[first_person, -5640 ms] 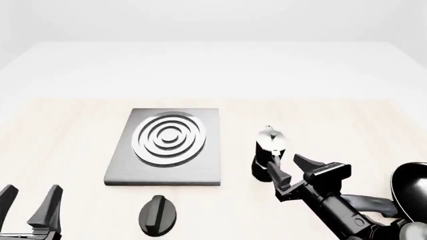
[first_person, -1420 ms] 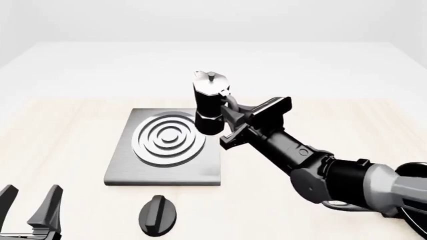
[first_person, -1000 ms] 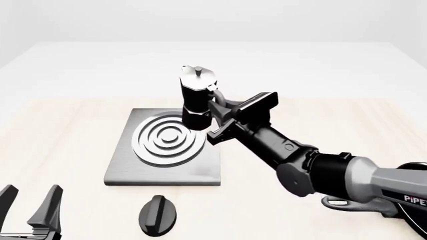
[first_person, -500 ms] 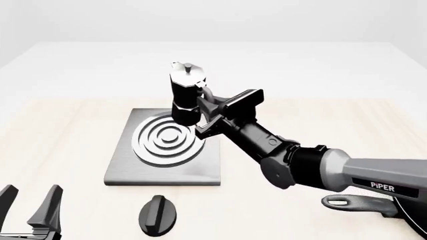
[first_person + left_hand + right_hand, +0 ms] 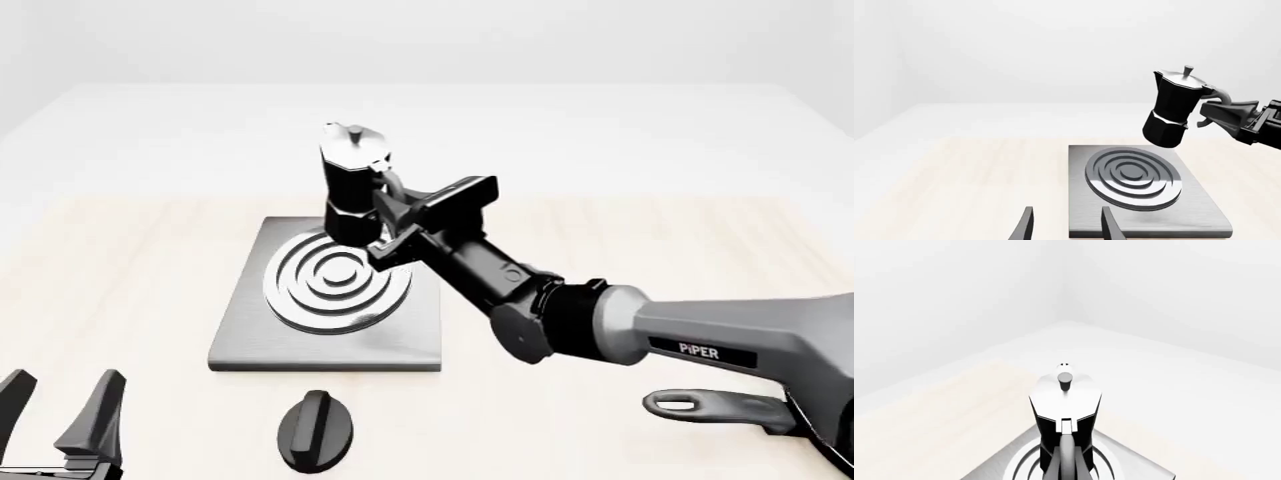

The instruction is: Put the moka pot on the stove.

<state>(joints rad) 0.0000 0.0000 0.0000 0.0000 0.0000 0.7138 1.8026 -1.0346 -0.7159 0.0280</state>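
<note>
- Moka pot (image 5: 354, 185): held in the air above the far part of the stove, tilted slightly, silver lid and knob uppermost, spout pointing left, handle pointing right toward the arm. In the left wrist view the moka pot (image 5: 1176, 110) shows a clear gap between its base and the burner rings.
- Right claw (image 5: 387, 215): closed on the pot's side handle; the right arm reaches in from the near right across the table (image 5: 120, 270). The right wrist view looks along the handle to the pot (image 5: 1065, 410), with the rings below it.
- Stove (image 5: 254, 325): flat grey square plate lying on the table left of centre, with silver concentric rings (image 5: 338, 279) on its far half.
- Left claw (image 5: 60, 415): at the near left edge, fingers spread apart and holding nothing, well apart from the stove.
- Black knob (image 5: 315, 430): on the table just near of the stove's near edge.
- Frying pan handle (image 5: 707, 408): at the near right, beneath the right arm.
</note>
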